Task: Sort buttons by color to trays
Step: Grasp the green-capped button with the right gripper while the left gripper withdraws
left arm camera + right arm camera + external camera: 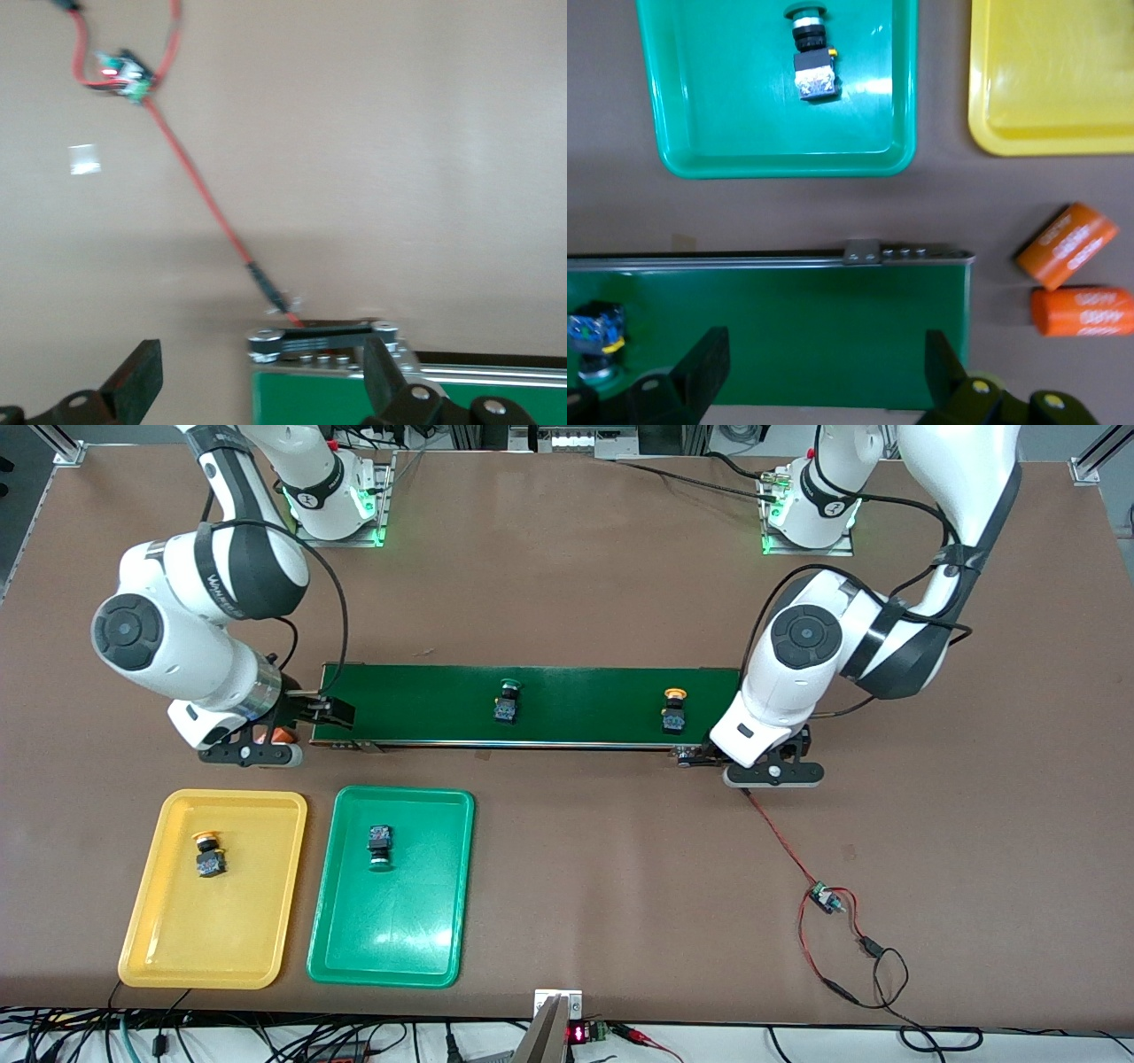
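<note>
Two buttons lie on the dark-green belt: a green-capped button near its middle and a yellow-capped button toward the left arm's end. Another yellow-capped button rests in the yellow tray. A green-capped button rests in the green tray. My right gripper hangs open and empty over the belt's end by the right arm. My left gripper is open and empty over the belt's other end.
Two orange cylinders lie on the table beside the belt's end, under my right hand. A red wire runs from the belt's end by the left arm to a small circuit board.
</note>
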You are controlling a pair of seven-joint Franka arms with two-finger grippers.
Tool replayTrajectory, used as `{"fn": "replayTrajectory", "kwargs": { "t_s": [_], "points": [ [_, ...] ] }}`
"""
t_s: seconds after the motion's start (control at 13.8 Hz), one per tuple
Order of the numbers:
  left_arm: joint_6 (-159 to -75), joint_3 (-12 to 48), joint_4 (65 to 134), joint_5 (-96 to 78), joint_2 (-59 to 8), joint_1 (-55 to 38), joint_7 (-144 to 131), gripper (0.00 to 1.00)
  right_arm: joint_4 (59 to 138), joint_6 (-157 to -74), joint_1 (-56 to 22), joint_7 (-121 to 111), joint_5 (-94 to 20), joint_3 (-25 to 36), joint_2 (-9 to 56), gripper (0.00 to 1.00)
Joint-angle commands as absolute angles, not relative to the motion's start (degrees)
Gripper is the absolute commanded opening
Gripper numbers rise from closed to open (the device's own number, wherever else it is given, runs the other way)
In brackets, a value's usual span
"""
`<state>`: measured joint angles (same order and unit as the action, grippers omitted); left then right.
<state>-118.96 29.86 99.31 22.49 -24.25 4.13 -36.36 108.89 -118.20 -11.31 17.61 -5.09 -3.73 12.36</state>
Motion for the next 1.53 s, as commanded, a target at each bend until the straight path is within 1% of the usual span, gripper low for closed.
{"fn": "replayTrajectory", "kwargs": {
  "t_s": [0.0, 0.15, 0.22, 0.36, 0.51, 0.65, 0.94, 1.09, 1.16, 1.31, 1.45],
  "points": [
    [-110.1, 30.3, 91.5, 23.6, -25.3, 6.3, -29.9, 1.00, 116.3, -125.3, -14.9, 22.0, -5.8, -3.2, 8.4, 0.98],
    [-107.3, 30.3, 91.0, 22.7, -23.9, 8.2, -24.6, 1.00, 124.2, -135.7, -16.4, 22.0, -5.8, -3.3, 5.7, 0.99],
    [-105.6, 29.8, 91.0, 22.7, -22.1, 8.2, -23.7, 1.00, 126.8, -139.0, -17.0, 22.0, -5.8, -3.3, 4.8, 0.99],
    [-102.3, 25.7, 91.0, 18.9, -17.7, 7.3, -23.6, 1.00, 130.2, -142.3, -17.6, 22.8, -5.9, -3.4, 3.0, 0.99],
    [-101.2, 18.7, 91.0, 10.7, -14.3, 4.6, -23.1, 1.00, 130.4, -142.3, -18.5, 28.0, -5.8, -3.5, 3.0, 0.99],
    [-100.3, 12.6, 91.0, 6.1, -12.1, 2.9, -15.9, 1.00, 130.4, -142.3, -19.4, 30.6, -5.6, -3.5, 3.7, 0.99],
    [-100.2, 3.9, 91.2, 1.9, -7.7, 2.9, -9.4, 1.00, 130.2, -142.4, -22.0, 33.7, -4.8, -3.4, 5.7, 0.99],
    [-100.1, 0.5, 91.3, 0.8, -6.2, 2.9, -3.8, 1.00, 129.5, -142.4, -22.8, 34.4, 3.2, -3.5, 7.5, 0.99],
    [-100.0, -0.9, 91.4, -0.3, -5.8, 3.0, -2.1, 1.00, 129.3, -142.4, -24.2, 36.5, 5.2, -3.5, 8.2, 0.99],
    [-96.2, -3.1, 91.1, -3.9, -5.2, 3.7, 0.5, 1.00, 128.6, -142.1, -25.4, 38.2, 6.5, -3.5, 9.4, 0.99],
    [-95.5, -2.7, 90.9, -4.0, -4.1, 3.7, 0.8, 1.00, 128.2, -141.7, -25.4, 37.9, 6.5, -3.5, 9.5, 0.99]
  ]
}}
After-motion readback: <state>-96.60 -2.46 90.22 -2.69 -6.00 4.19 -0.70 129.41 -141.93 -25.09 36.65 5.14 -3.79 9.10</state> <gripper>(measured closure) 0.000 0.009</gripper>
